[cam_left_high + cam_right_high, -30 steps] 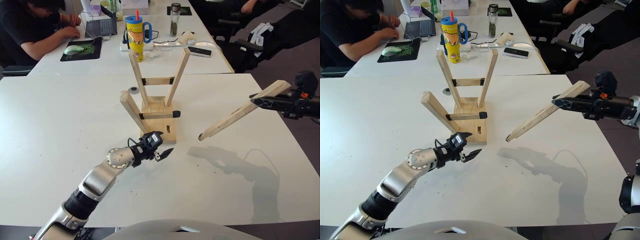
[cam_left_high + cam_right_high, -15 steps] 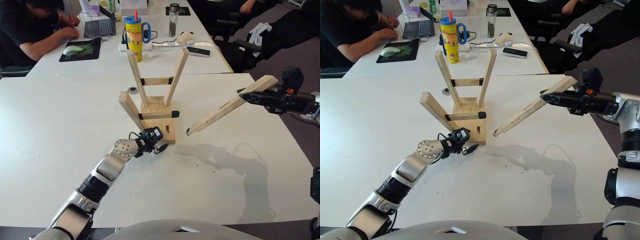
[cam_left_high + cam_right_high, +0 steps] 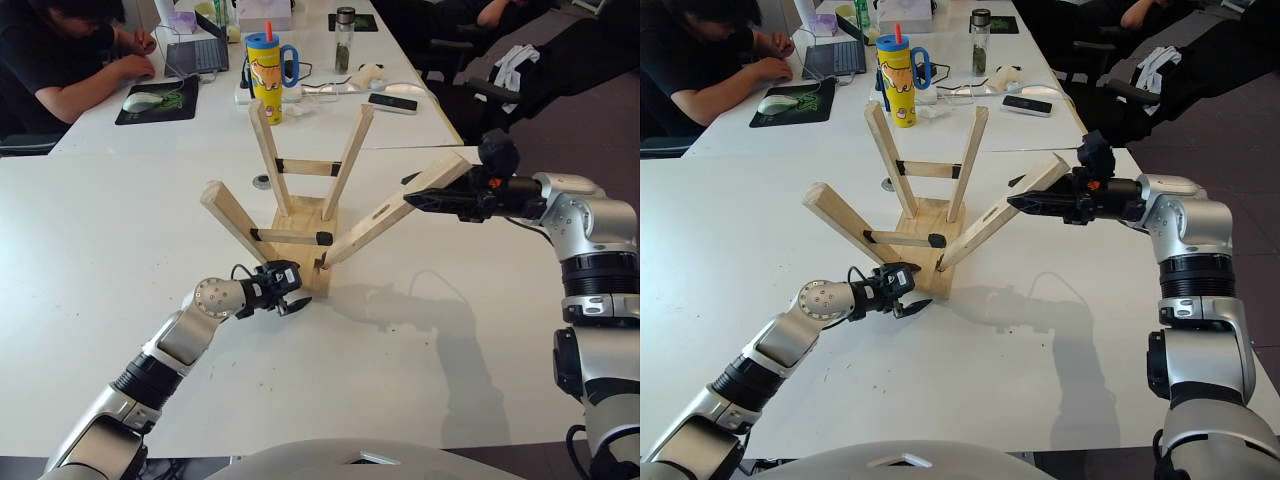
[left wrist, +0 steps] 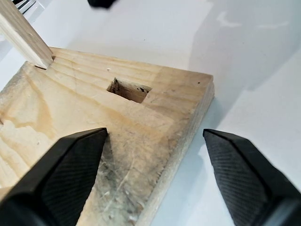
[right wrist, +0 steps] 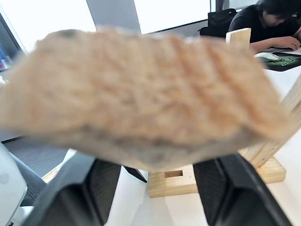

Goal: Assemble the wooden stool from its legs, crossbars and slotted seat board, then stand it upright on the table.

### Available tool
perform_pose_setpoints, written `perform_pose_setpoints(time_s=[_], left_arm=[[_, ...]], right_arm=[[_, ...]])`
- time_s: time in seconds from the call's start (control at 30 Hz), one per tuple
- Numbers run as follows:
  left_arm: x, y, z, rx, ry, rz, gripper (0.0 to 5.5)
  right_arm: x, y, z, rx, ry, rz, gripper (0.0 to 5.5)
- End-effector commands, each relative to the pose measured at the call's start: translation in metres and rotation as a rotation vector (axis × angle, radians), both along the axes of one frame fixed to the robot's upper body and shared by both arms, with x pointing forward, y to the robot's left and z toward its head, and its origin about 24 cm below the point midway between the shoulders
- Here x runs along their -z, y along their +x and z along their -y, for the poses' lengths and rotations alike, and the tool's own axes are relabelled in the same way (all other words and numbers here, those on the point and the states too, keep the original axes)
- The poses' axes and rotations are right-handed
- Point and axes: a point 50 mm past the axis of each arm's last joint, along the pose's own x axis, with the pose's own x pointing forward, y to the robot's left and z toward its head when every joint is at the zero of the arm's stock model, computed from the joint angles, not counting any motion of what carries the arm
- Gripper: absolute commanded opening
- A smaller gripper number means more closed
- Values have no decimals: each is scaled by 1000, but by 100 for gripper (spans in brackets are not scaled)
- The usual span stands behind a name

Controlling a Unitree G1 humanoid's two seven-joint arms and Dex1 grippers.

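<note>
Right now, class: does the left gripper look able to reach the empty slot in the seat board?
Probably yes. The left gripper is open astride the seat board's corner, and the slot lies just ahead on bare wood, with nothing between.

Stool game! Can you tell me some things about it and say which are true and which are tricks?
1. The stool stands upright. False: its seat lies flat on the table, with its legs pointing up.
2. The right gripper holds a leg. True.
3. Three legs sit in the seat. True.
4. The left gripper is shut on a leg. False: it is open around the seat's corner.
5. The seat has an empty slot. True.
</note>
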Motion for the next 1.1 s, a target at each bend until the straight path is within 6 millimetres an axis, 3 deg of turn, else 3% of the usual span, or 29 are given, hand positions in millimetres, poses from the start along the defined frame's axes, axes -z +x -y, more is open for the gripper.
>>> perform_pose_setpoints(time_s=[0.03, 0.33, 0.57, 0.67, 0.8, 1.1], left_arm=[[39, -27, -7, -19, 65, -234, 376], [40, -28, 0, -58, 29, -233, 376], [40, -28, 5, -92, 3, -225, 376], [41, -29, 7, -111, -11, -227, 376], [45, -34, 10, -133, -28, -240, 376], [48, -33, 15, -154, -43, -244, 376]], right_arm=[[3, 4, -10, -1, -89, 59, 207], [10, 3, -28, 9, -205, 85, 207], [11, -11, -52, -15, -423, 133, 207], [21, -27, -68, -41, -482, 125, 207], [40, -39, -71, -37, -520, 73, 207], [52, -40, -83, -37, -531, 34, 206]])
